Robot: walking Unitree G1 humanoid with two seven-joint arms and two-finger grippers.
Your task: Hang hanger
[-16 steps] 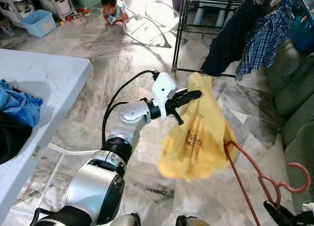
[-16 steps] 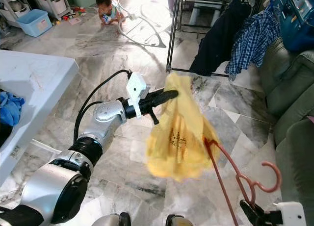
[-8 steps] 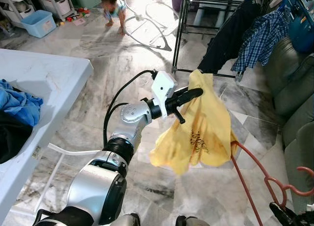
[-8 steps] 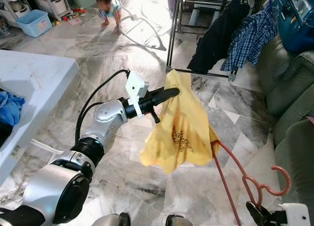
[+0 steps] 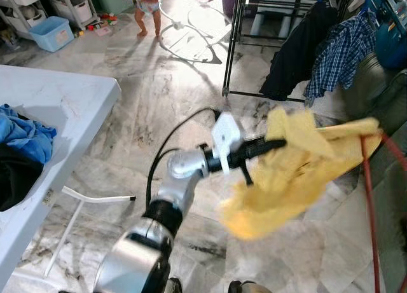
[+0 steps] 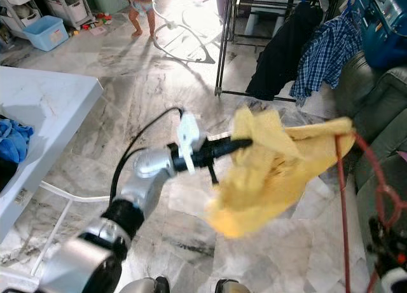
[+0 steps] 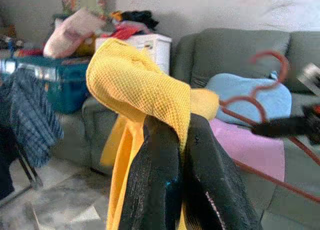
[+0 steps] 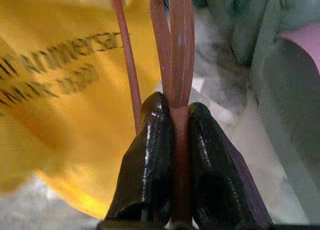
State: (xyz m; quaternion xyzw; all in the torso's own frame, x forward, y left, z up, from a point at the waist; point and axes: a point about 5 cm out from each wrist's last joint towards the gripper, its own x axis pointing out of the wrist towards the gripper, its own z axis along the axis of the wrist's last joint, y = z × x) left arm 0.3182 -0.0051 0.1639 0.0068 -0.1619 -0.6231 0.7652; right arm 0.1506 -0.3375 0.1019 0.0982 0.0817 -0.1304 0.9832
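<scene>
Shirt (image 5: 299,172) now stretched sideways vs earlier: left end effector (image 7: 172,155) pinches cloth, right end effector (image 8: 172,140) clamps hanger (image 6: 343,197).

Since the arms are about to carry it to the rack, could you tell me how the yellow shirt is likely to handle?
The yellow shirt is probably floppy: it sags between the left hand and the red hanger. It looks light, being thin mesh. It could slide off the hanger if tilted.

A yellow mesh shirt (image 5: 299,172) with dark lettering is draping over a reddish-brown hanger (image 6: 343,197). Black-fingered tools are showing glossy. A blue plaid shirt (image 5: 340,51) is hanging; grey-veined marble floor (image 5: 146,96).
</scene>
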